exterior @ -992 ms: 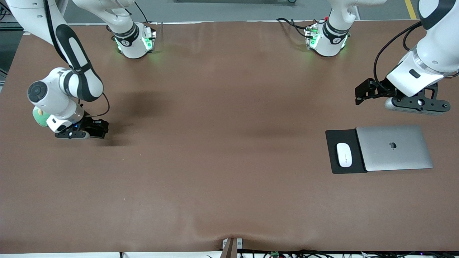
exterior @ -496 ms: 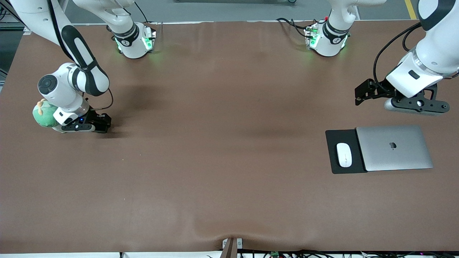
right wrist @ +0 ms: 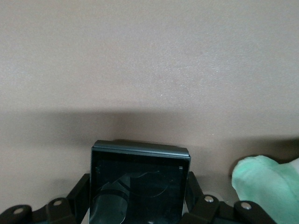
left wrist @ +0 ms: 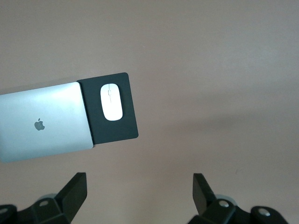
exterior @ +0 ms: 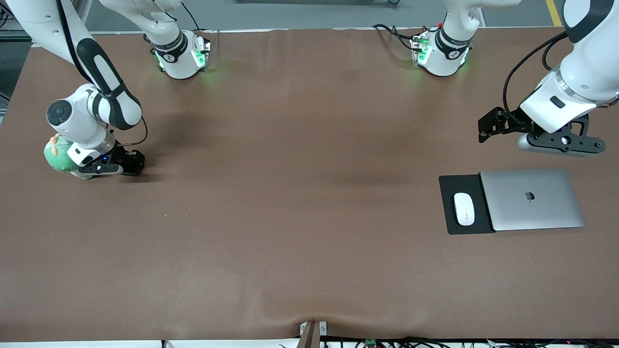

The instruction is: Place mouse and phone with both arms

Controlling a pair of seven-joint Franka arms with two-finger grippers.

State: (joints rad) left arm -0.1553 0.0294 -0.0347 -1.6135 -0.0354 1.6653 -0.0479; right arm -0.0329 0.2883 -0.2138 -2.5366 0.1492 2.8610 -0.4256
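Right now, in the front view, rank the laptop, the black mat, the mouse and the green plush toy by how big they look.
1. Laptop, largest.
2. Black mat, though the laptop hides part of it.
3. Green plush toy, partly hidden by the right arm, so unsure.
4. Mouse, smallest.

from the front i can't see the phone (right wrist: 139,184); the right gripper (exterior: 104,169) covers it, and the green plush toy (exterior: 57,155) is half hidden.

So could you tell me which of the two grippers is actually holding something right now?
The right gripper, shut on the black phone beside the green plush toy; the left gripper hangs open and empty.
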